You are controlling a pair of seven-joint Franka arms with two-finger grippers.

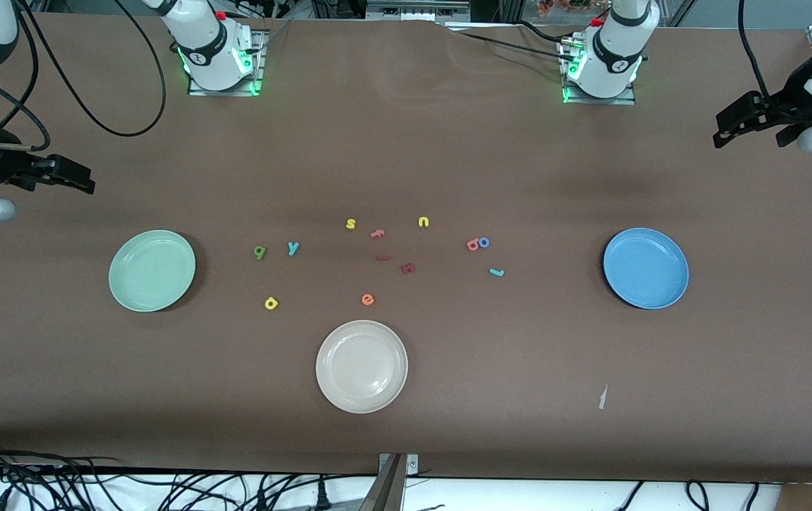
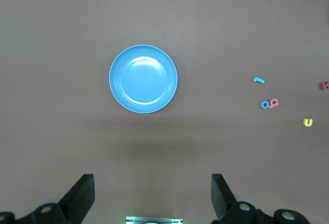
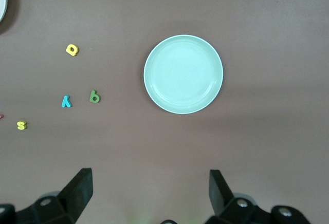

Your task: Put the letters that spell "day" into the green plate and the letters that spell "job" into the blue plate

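The green plate [image 1: 152, 270] [image 3: 183, 74] lies empty toward the right arm's end. Beside it on the table are a dark green looped letter [image 1: 259, 252] [image 3: 94, 97], a teal "y" [image 1: 293, 248] [image 3: 66, 101] and a yellow looped letter [image 1: 271, 304] [image 3: 72, 50]. The blue plate [image 1: 646, 267] [image 2: 143, 79] lies empty toward the left arm's end. Near it lie a pink-red "b" [image 1: 473, 245] [image 2: 274, 103] touching a blue "o" [image 1: 484, 242] [image 2: 265, 105], and a teal "j" [image 1: 496, 272] [image 2: 258, 80]. Left gripper [image 1: 725, 131] [image 2: 153, 193] and right gripper [image 1: 76, 177] [image 3: 150, 190] hang open and empty, high over the table's ends.
A cream-white plate [image 1: 361, 366] sits nearest the front camera, mid-table. A yellow "s" [image 1: 350, 224], a yellow "u" [image 1: 424, 222], an orange "e" [image 1: 368, 299] and darker red pieces [image 1: 408, 268] lie between the letter groups. A paper scrap [image 1: 602, 397] lies nearer the front camera than the blue plate.
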